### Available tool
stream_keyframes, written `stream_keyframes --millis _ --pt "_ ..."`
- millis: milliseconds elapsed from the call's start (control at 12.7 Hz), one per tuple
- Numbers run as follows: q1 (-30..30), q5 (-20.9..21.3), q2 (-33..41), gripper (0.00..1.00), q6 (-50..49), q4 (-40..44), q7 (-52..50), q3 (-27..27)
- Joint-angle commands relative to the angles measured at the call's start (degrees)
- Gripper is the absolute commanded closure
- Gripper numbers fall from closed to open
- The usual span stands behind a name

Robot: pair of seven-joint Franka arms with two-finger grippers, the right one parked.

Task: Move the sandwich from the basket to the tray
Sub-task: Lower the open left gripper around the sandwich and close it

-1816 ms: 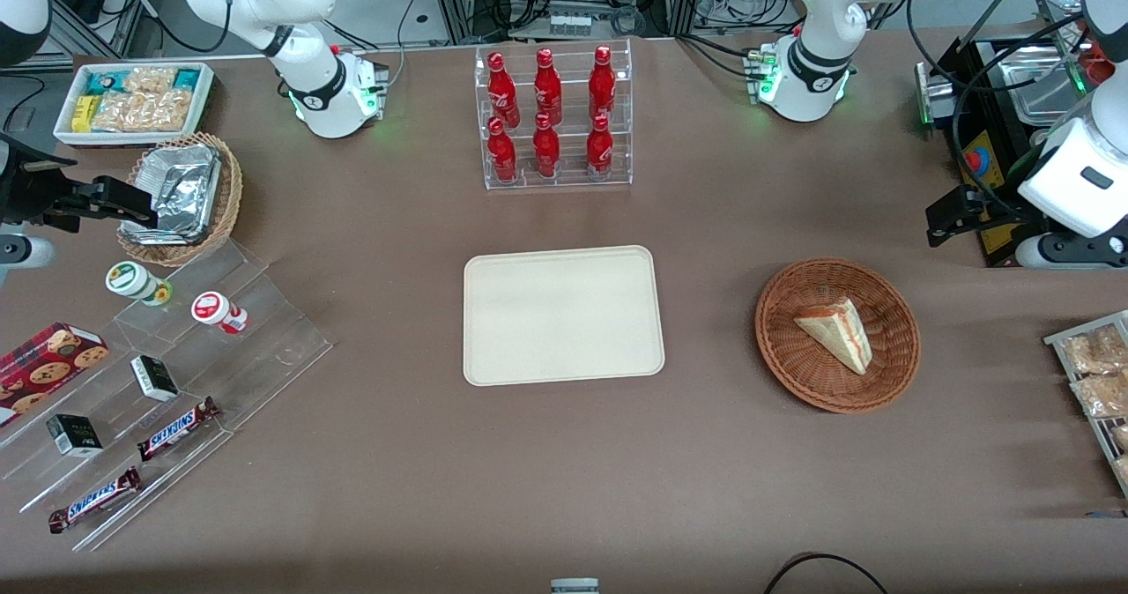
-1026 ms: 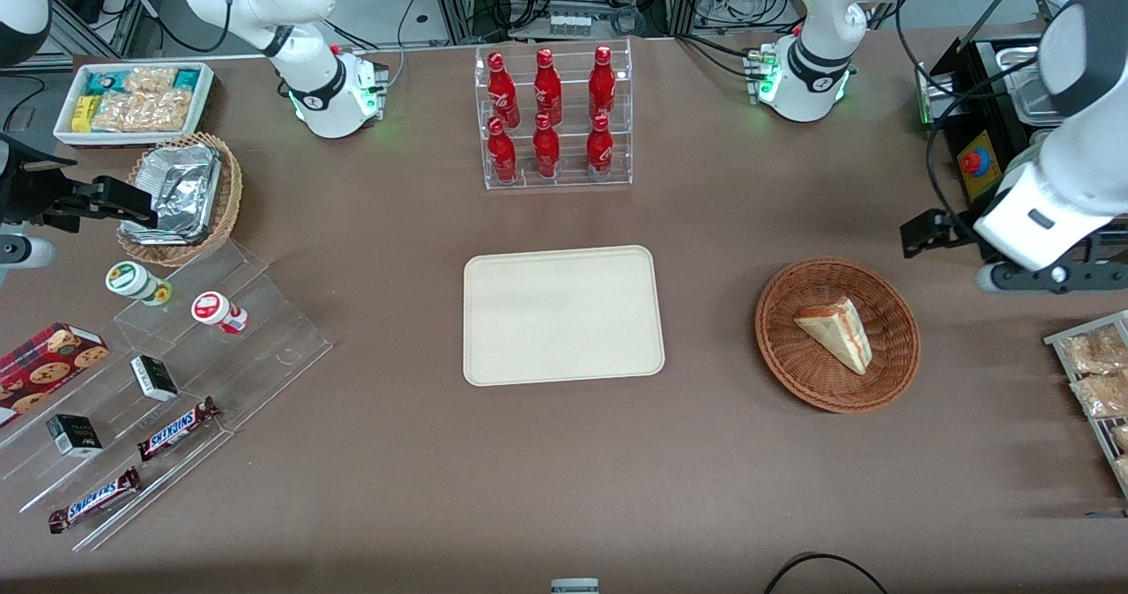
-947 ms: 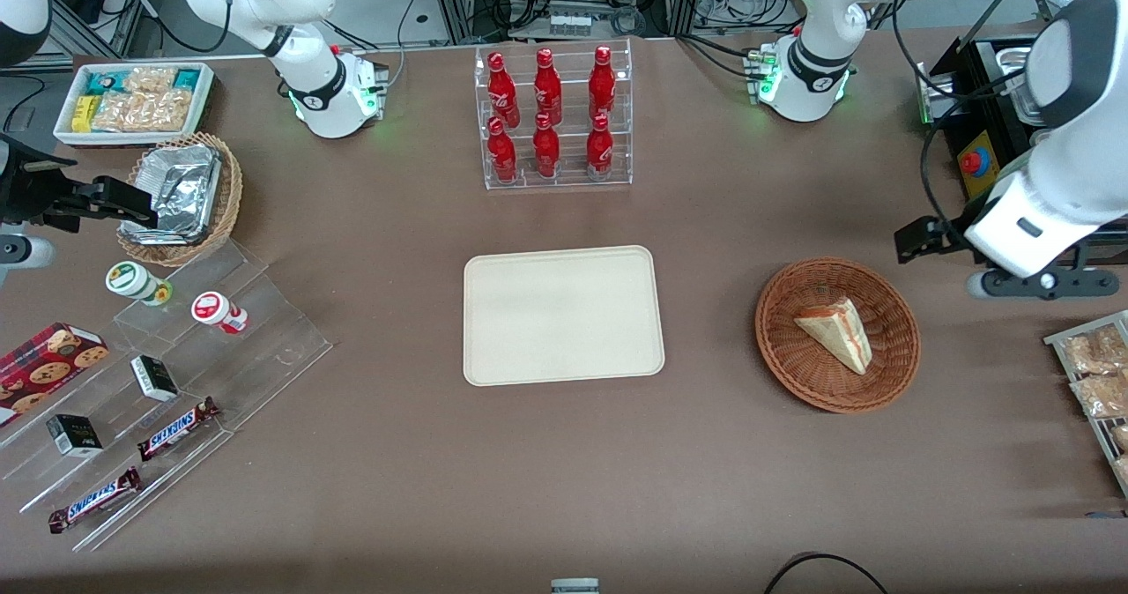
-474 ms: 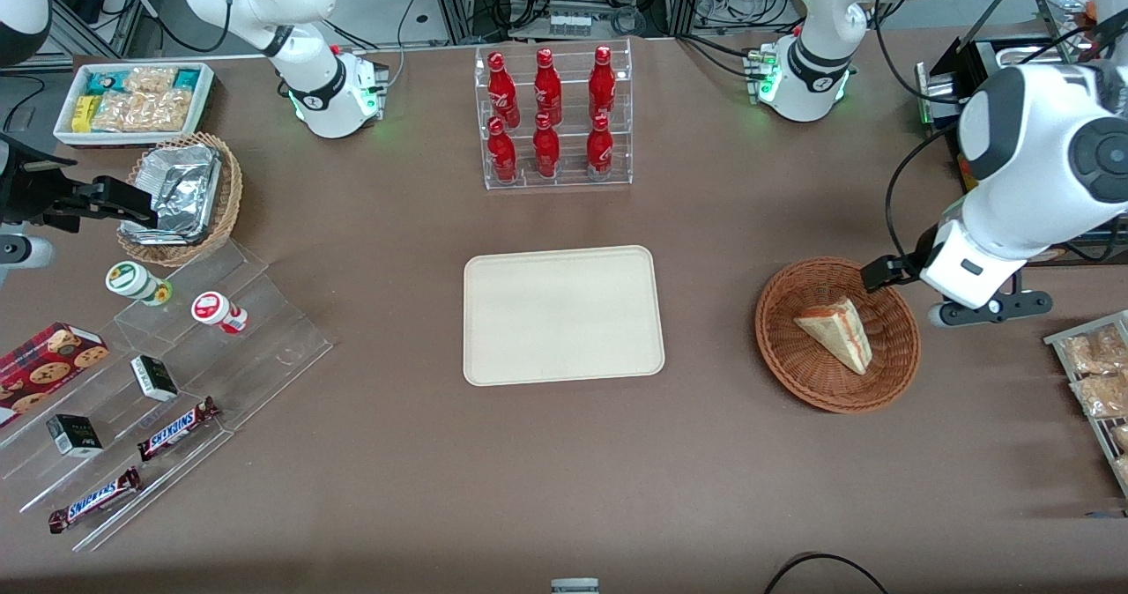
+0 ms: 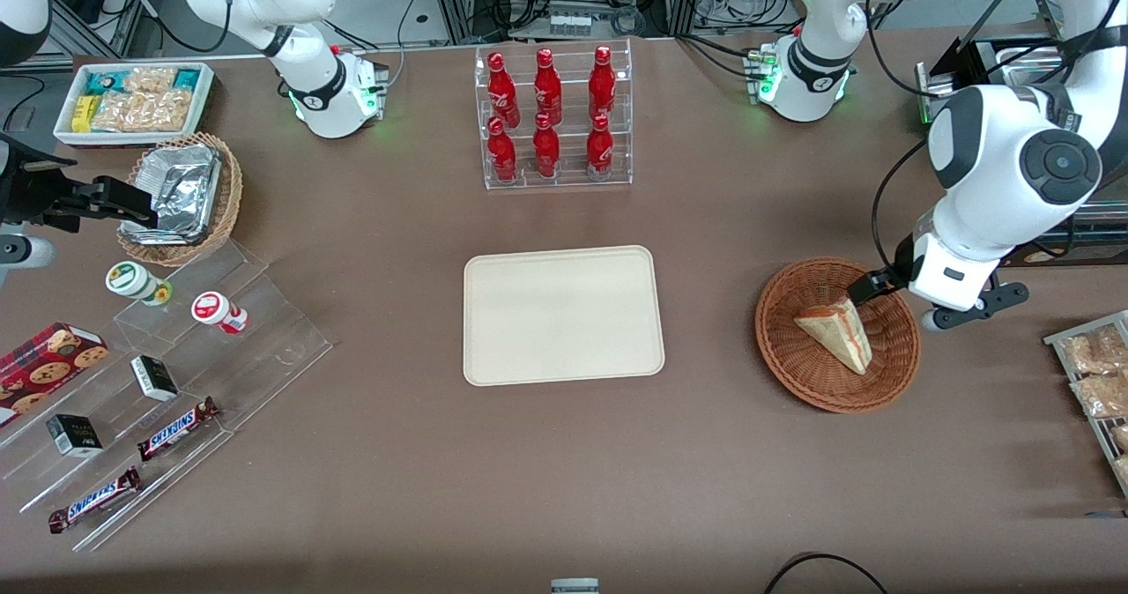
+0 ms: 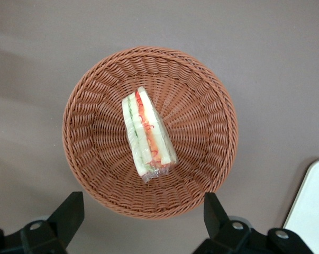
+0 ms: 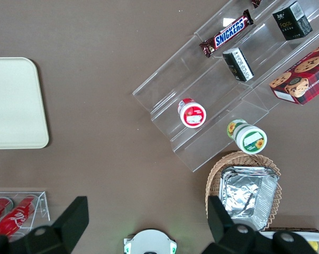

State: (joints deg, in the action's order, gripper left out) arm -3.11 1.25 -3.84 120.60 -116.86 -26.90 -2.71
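1. The sandwich lies in the middle of the round basket, resting on one flat face with its red and green filling edge turned upward.
2. The gripper hangs above the basket's rim, fingers spread wide and holding nothing; in the front view it sits over the rim on the working arm's side.
3. The sandwich lies just ahead of the open fingers, toward the basket's centre, so I judge a short advance and a descent come next.
4. Its long axis runs roughly along the line of approach, so the fingers straddle its narrow width; that suits a pinch across the bread faces.
5. The basket wall is low and the weave around the sandwich is bare, leaving room for both fingertips.
6. The tray lies well apart, toward the parked arm's end, with bare table between.
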Motion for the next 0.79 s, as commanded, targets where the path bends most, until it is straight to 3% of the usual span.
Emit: stream_keyframes --millis 0,711 --pt "0.1 -0.6 2.0 0.00 3.0 -3.5 -3.1 0.0" --pt "0.1 -0.6 -0.8 0.00 12.0 -10.1 -13.8 0.0"
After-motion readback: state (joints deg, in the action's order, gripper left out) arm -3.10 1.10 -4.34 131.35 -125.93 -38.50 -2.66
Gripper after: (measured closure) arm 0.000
